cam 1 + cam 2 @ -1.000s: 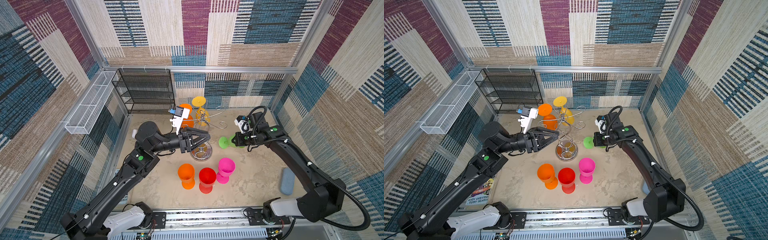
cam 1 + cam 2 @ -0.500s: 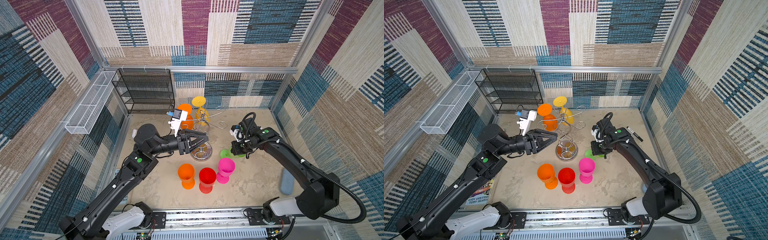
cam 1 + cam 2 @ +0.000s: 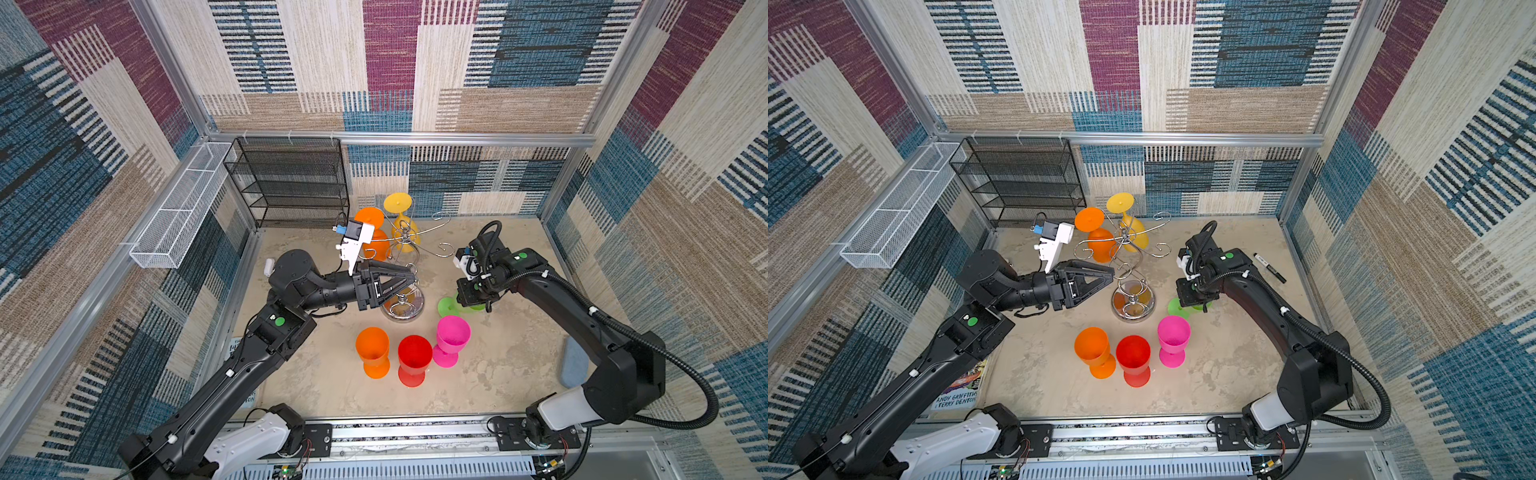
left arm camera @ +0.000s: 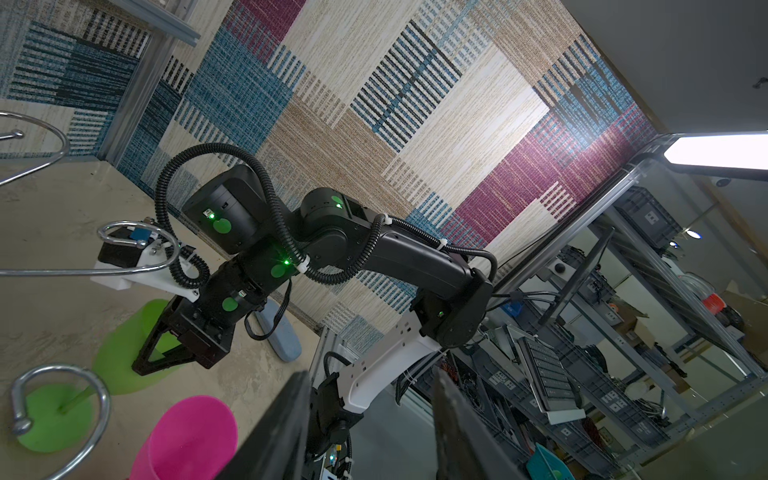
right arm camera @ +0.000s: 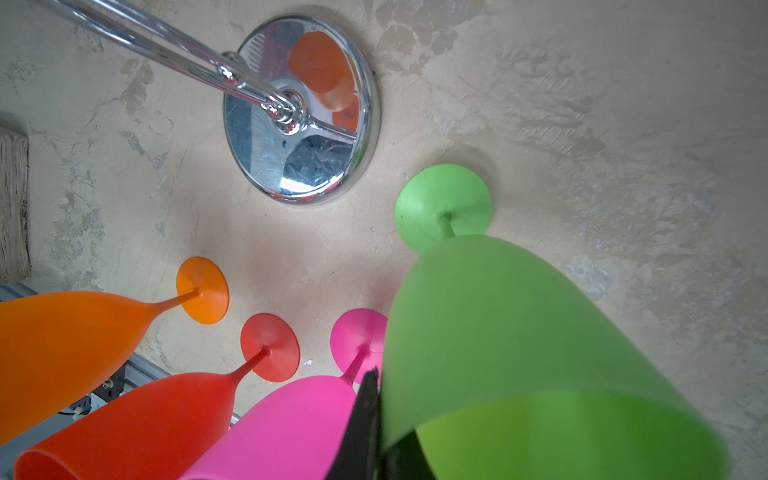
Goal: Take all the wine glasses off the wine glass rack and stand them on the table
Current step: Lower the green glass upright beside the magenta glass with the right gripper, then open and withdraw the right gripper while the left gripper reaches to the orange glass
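In both top views the wine glass rack (image 3: 402, 316) stands mid-desk (image 3: 503, 374). It is shiny chrome wire with a round mirrored base, a twisted stem and curled arms on top. An orange glass (image 3: 369, 217) and a yellow glass (image 3: 397, 203) hang upside down from its far arms. The green wine glass (image 3: 448, 306) is off the rack, just right of its base, with its bowl hidden under the right end effector (image 3: 471, 296). The left end effector (image 3: 409, 277) reaches in at the stem from the left.

In the left wrist view its two dark fingers (image 4: 286, 424) stand apart, nothing between them.

In the right wrist view the green glass (image 5: 519, 332) is frosted lime plastic with a tall bowl, thin stem and flat round foot. The foot lies just beside the mirrored base (image 5: 299, 116). The right end effector is clamped on the rim, one finger (image 5: 368, 415) showing. Whether the foot touches the desk I cannot tell.
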`<move>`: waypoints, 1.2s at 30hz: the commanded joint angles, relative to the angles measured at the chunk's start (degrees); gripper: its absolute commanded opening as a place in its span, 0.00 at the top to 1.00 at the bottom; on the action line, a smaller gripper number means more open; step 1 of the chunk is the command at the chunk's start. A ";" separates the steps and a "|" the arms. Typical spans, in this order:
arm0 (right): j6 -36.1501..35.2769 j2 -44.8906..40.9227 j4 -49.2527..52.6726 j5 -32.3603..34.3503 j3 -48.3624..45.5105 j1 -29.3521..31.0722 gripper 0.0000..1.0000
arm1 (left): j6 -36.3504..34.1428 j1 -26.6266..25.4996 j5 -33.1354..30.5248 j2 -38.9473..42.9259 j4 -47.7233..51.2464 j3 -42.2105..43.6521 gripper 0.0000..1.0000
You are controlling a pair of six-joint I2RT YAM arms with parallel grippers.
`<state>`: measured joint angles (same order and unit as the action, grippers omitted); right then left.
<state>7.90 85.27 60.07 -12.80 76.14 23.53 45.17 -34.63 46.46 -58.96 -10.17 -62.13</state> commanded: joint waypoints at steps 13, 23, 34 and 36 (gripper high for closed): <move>-0.08 0.42 1.23 1.16 3.38 0.46 0.81 | 1.06 0.18 0.56 -0.29 -3.67 0.85 0.50; 0.58 -0.44 0.58 -0.97 3.69 1.26 0.76 | 1.26 0.36 0.28 -0.10 -3.90 1.31 0.50; 1.92 -4.05 -0.17 -1.67 2.22 1.43 0.72 | 1.41 0.44 0.13 -0.43 -3.92 1.06 0.50; 2.37 -4.93 -0.59 -1.24 2.19 1.43 0.72 | 1.09 0.61 -0.04 -0.37 -3.14 0.72 0.50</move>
<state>9.08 81.38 61.06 -13.96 78.43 24.91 46.35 -34.20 46.63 -59.29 -11.79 -60.93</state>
